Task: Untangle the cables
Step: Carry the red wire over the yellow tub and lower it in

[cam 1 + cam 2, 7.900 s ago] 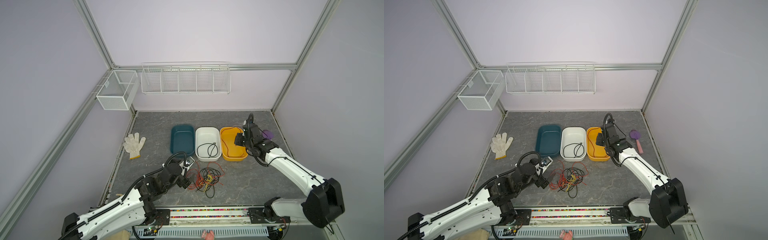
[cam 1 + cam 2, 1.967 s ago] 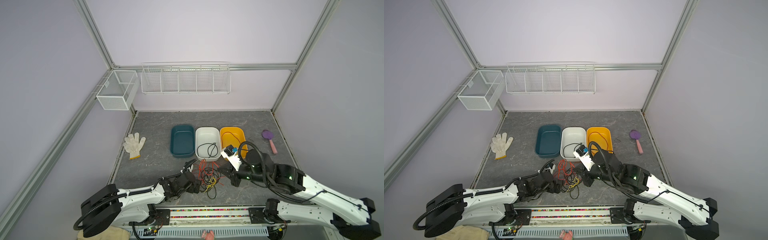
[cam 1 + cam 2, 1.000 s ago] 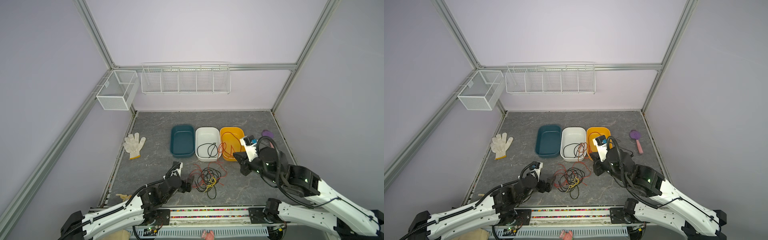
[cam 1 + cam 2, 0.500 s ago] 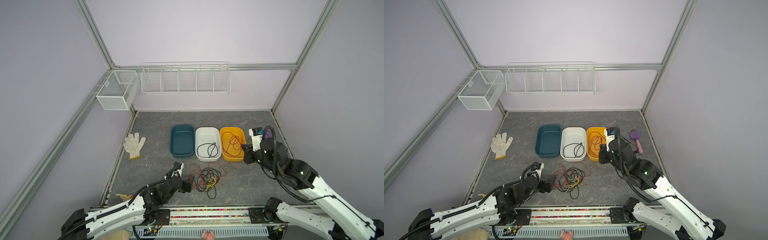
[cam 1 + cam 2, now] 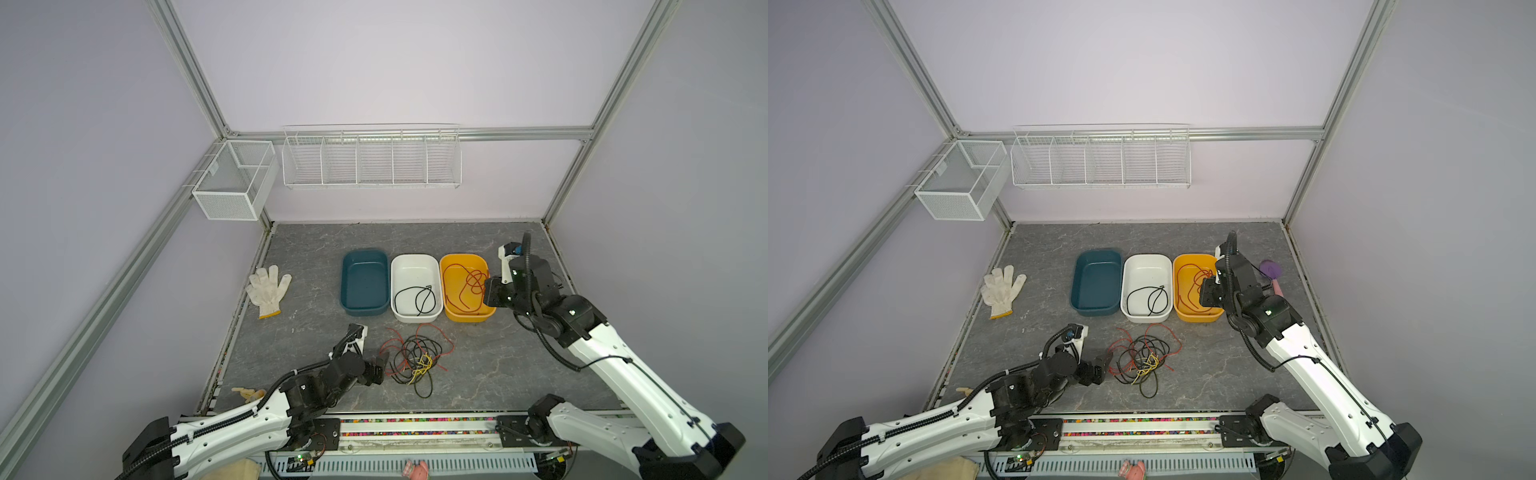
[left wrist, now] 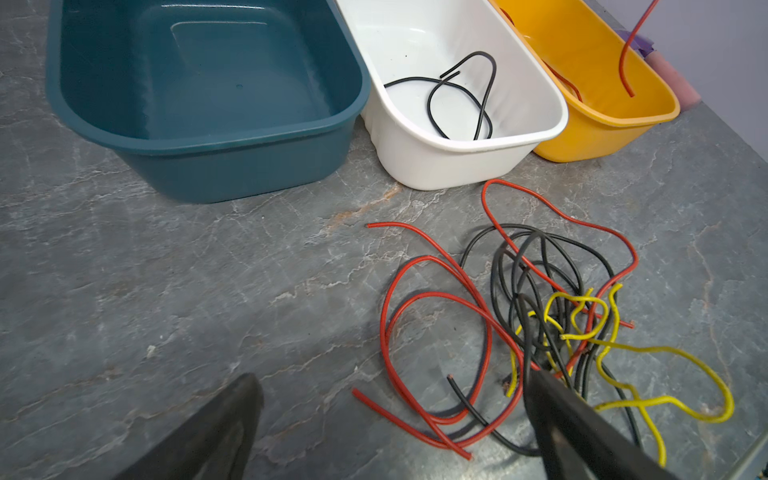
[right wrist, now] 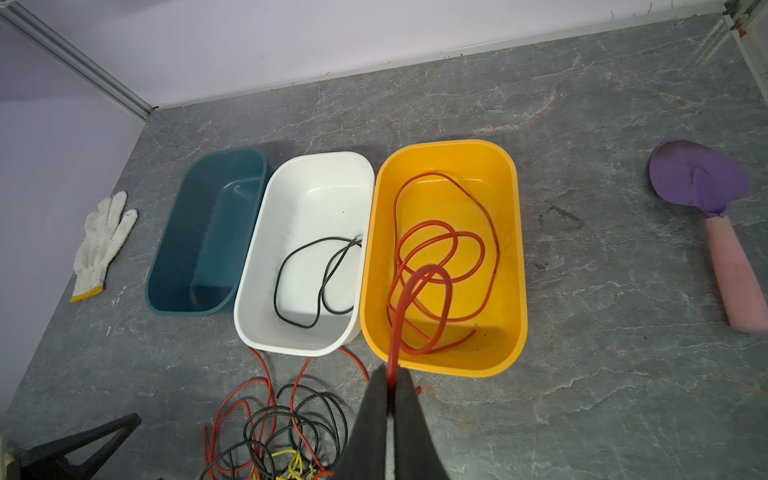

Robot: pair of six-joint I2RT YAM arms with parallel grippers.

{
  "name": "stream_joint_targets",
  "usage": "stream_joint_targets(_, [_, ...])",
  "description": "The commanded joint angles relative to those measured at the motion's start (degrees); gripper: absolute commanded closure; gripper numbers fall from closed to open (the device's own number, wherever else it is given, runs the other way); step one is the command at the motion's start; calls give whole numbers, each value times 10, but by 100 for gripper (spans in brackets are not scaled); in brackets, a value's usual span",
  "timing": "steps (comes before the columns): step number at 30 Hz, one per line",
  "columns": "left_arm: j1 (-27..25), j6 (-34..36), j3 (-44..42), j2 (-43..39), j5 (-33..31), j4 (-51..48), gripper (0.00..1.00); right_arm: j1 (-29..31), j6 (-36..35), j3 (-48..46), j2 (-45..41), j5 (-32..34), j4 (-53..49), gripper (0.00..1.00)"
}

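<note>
Pinching 1 thin red cable [image 7: 395, 328] over the orange plastic tub [image 7: 505, 316], my right gripper [image 7: 390, 374] may spill its coil on release; left gripper [image 6: 392, 378] gapes.

Teal bin [image 5: 363, 279], white bin [image 5: 415, 269], orange bin [image 5: 469, 318]; cables [image 5: 415, 360] red, black, yellow; tabletop [image 5: 503, 365] grey, veined; glove [image 5: 266, 289] white.

We see a white work glove [image 5: 268, 291] lying flat at the left of the grey marbled surface [image 5: 307, 257]. Three tubs stand side by side mid-surface: a teal tub [image 5: 363, 282] on the left, a white tub [image 5: 413, 268] between, and a yellow tub [image 5: 469, 318] on the right. A purple scoop [image 5: 1270, 269] with a pink handle lies at the right. A mesh basket [image 5: 232, 183] hangs at the far left corner, and a long wire rack [image 5: 371, 160] hangs on the far wall.
</note>
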Motion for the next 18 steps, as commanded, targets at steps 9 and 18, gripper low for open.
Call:
stream_joint_targets(9, [-3,2,-11,-4,-4,12,0,-60,27,-3,91,-108,59,93])
stream_joint_targets(18, [-2,4,-11,-3,-4,15,0,-76,31,-6,143,-156,68,93])
